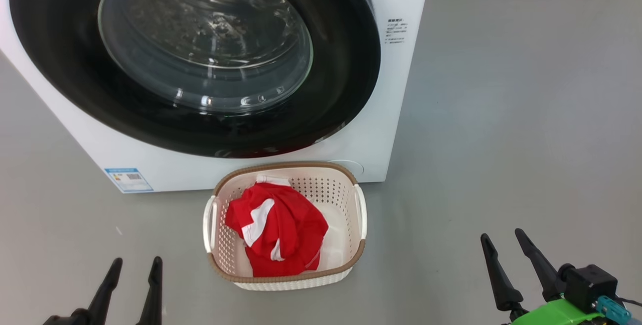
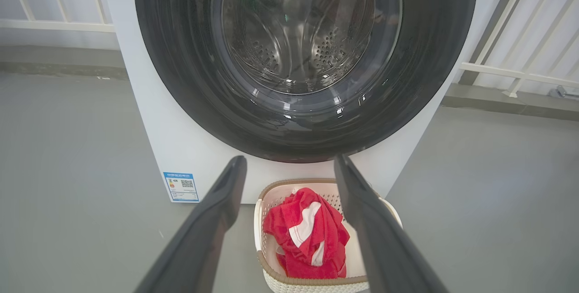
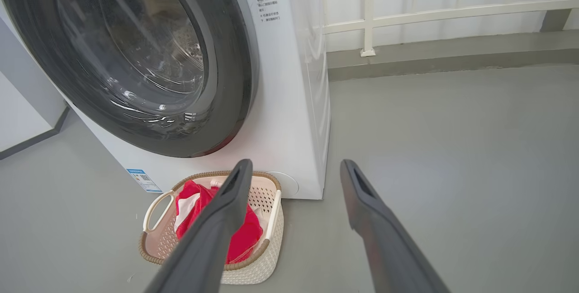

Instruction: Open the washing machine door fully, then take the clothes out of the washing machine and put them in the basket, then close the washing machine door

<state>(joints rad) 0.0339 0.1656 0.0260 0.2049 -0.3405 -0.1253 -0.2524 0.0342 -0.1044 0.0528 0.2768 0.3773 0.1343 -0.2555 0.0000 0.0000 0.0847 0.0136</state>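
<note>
**Door shut, laundry in the basket**

The washing machine [image 1: 396,114] stands on the grey floor [image 1: 526,139] with the washing machine door [image 1: 205,44] flat against its front. Just before it sits the basket [image 1: 346,199], holding the clothes [image 1: 278,229] in a crumpled red heap. Either side, the left gripper [image 1: 138,262] and right gripper [image 1: 501,234] hover, fingers spread wide, both empty.

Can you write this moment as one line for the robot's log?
washing machine door: shut | clothes: in basket | left end effector: open, empty | right end effector: open, empty
</note>
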